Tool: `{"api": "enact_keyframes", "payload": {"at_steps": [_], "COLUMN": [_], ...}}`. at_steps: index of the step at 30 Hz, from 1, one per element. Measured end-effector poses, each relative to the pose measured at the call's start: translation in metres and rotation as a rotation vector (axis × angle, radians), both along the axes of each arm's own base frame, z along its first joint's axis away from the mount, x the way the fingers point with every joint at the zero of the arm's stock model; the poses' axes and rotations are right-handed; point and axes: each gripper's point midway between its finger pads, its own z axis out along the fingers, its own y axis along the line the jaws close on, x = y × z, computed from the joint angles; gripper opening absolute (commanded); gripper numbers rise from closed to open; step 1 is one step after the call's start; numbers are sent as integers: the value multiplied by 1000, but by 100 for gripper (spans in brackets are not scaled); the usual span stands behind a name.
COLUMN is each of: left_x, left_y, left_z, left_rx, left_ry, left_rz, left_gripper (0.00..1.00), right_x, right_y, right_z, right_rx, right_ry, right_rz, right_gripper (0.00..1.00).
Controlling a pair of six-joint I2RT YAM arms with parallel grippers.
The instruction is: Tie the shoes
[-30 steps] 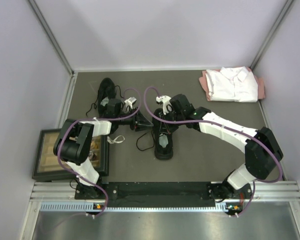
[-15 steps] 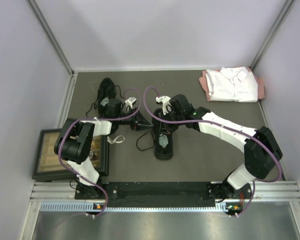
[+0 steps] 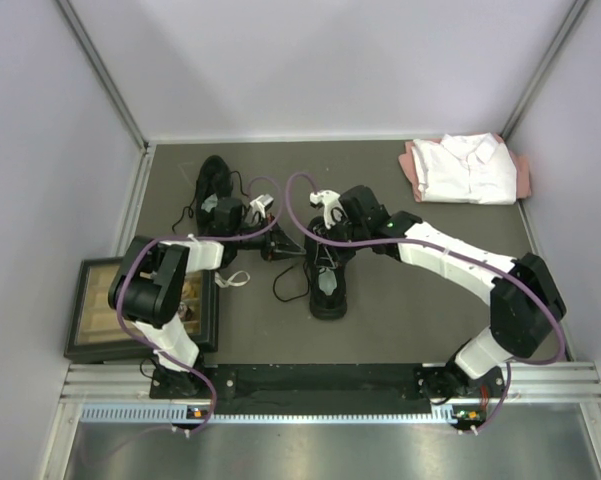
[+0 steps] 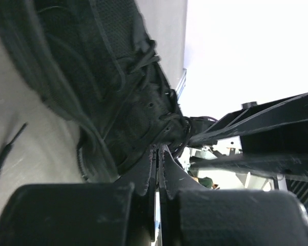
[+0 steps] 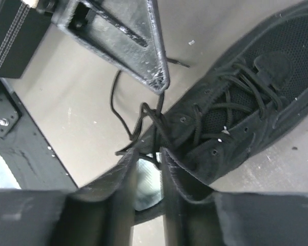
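Overhead view, centre: my left hand (image 4: pixel 157 149), pressed together on a lace (image 5: pixel 152 110) of the shoe (image 5: pixel 235 97); my right hand (image 5: pixel 146 154), narrowly spread, just beside that lace.

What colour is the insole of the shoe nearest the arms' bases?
Pale grey; the insole shows best in the top external view.

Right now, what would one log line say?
left hand shut on lace | right hand slightly open | near shoe not yet tied
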Motion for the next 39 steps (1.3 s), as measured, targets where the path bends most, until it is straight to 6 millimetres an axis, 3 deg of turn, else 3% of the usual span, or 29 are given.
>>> {"api": "enact_keyframes", "payload": {"at_steps": [1, 4, 9, 12, 16, 21, 28, 36, 39], "left_x": [1, 9, 25, 25, 22, 28, 31, 31, 31], "left_y": [2, 14, 30, 31, 32, 33, 34, 34, 34], "left_z": [-1, -1, 2, 1, -2, -3, -11, -13, -13], "left_rx": [7, 25, 55, 70, 86, 98, 111, 112, 113], "left_ry": [2, -2, -23, -21, -5, -7, 15, 20, 21], "left_rz": [5, 34, 73, 66, 57, 56, 58, 59, 59], "left_gripper": [0, 0, 0, 0, 0, 0, 0, 0, 0], "right_x": [0, -6, -21, -38, -70, -83, -73, -54, -50], "right_y": [0, 0, 8, 23, 47, 66, 82, 81, 81], "right_z": [2, 14, 43, 45, 28, -4, -47, -94, -103], "right_rx": [3, 23, 86, 82, 38, -58, -210, -359, -383], "right_ry": [-8, -44, -149, -219, -307, -430, -588, -644, -651], "right_rz": [13, 70, 226, 352, 561, 736, 860, 914, 925], "right_gripper": [47, 63, 72, 75, 76, 75, 75, 73, 67]}}
